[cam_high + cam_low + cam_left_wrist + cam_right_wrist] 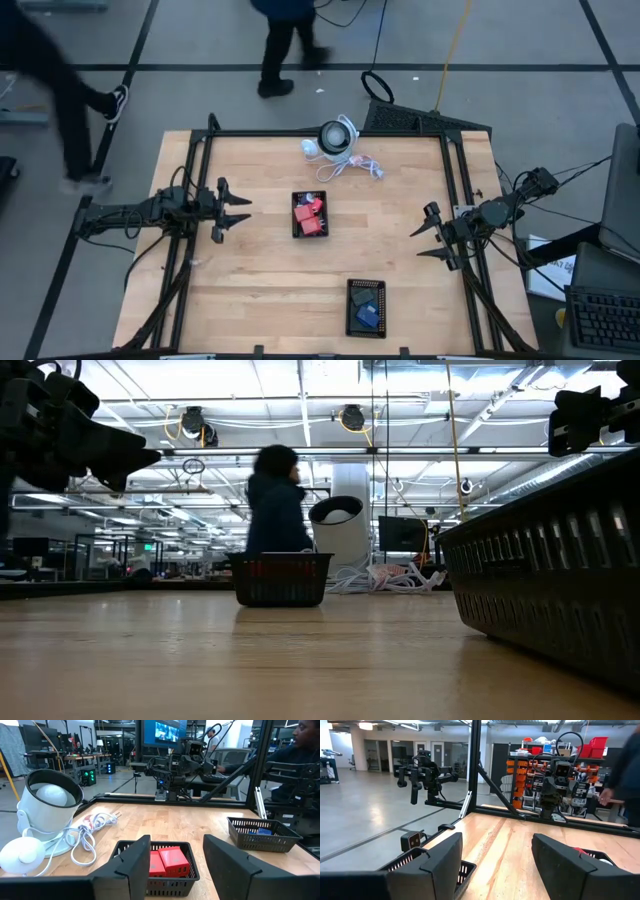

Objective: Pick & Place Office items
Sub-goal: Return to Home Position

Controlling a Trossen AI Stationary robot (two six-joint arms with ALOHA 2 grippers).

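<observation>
Red office items (309, 216) lie in a black tray (296, 228) at the table's middle, and the left wrist view shows them as red blocks (167, 861). Blue office items (367, 314) lie in a second black tray (352, 292) near the front edge. My left gripper (243, 210) hovers open at the table's left, pointing level at the middle tray, its fingers (131, 866) apart with nothing between them. My right gripper (422, 240) hovers open at the table's right, fingers (441, 865) apart and holding nothing.
A white round device (338, 138) with a coiled cable (362, 165) sits at the far edge. A black frame (330, 133) rims the table. People walk on the floor beyond the far edge (285, 45). Bare wood lies between the two trays.
</observation>
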